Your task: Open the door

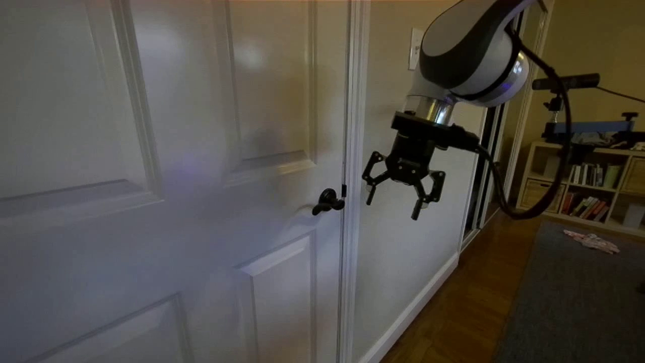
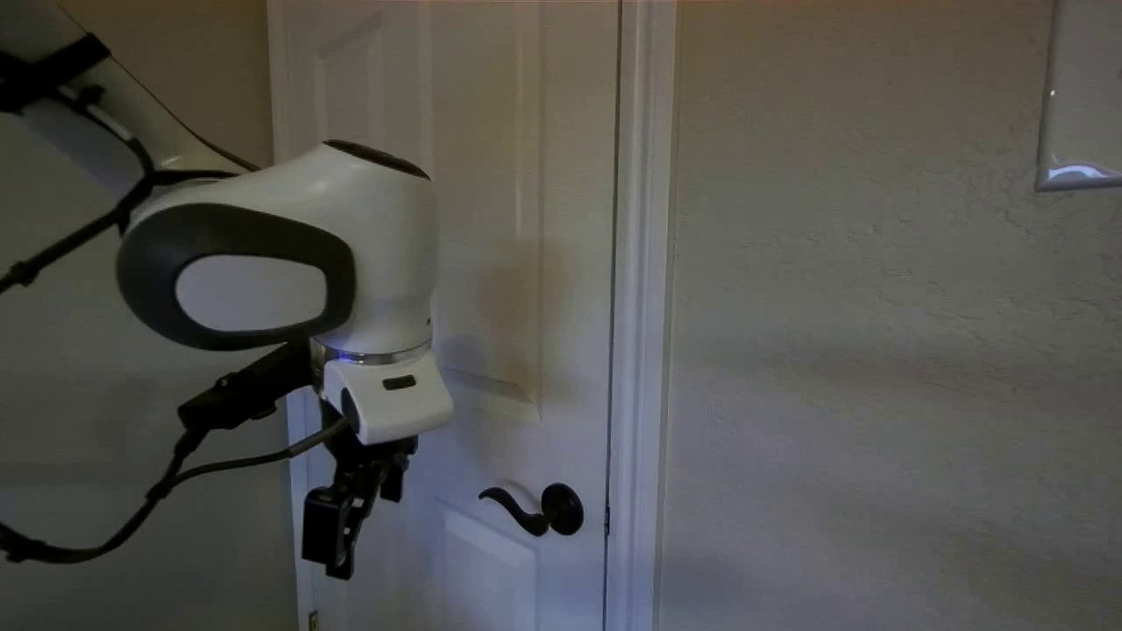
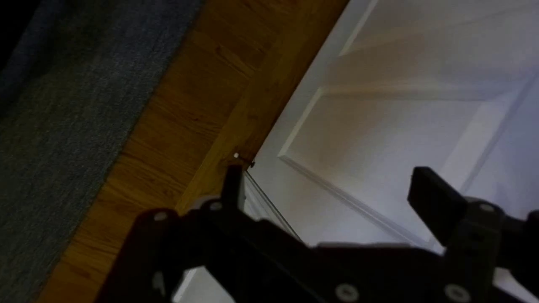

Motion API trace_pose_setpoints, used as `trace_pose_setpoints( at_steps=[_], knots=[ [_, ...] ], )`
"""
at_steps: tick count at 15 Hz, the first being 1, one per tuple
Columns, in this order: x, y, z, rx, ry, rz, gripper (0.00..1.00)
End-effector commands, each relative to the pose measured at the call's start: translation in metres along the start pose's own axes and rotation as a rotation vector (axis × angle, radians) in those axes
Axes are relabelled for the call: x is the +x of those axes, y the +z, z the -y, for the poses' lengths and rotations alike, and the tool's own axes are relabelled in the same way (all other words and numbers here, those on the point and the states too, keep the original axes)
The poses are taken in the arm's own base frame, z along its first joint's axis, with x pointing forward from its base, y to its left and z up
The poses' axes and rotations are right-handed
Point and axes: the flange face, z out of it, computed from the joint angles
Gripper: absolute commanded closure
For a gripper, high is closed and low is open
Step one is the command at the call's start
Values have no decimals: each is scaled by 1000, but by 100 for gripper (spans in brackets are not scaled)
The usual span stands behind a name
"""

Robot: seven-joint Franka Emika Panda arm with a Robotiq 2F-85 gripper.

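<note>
My end effector (image 1: 393, 204) hangs with its fingertips (image 1: 416, 210) spread wide, pointing down. Beside it stands the closed white door (image 1: 194, 217), whose dark lever handle (image 2: 559, 511), roughly level with my fingertips, is near them yet apart.

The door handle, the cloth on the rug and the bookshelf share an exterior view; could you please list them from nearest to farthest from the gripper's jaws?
1. Door handle: on the door, clear of the open jaws.
2. Cloth: on the rug, well beyond the jaws.
3. Bookshelf: behind the cloth, at the room's far end.
</note>
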Motion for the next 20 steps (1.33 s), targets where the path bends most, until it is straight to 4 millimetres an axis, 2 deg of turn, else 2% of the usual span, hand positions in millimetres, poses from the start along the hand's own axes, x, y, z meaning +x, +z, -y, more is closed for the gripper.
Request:
trace_pose_setpoints(
  at_steps=[1,7,16,18,20],
  knots=[
    [9,1,29,136,127,-51,0],
    [21,7,56,267,189,-128,0],
    [51,31,83,311,202,-149,0],
    [59,36,86,315,207,-146,4],
    [67,42,88,315,211,-143,15]
  ],
)
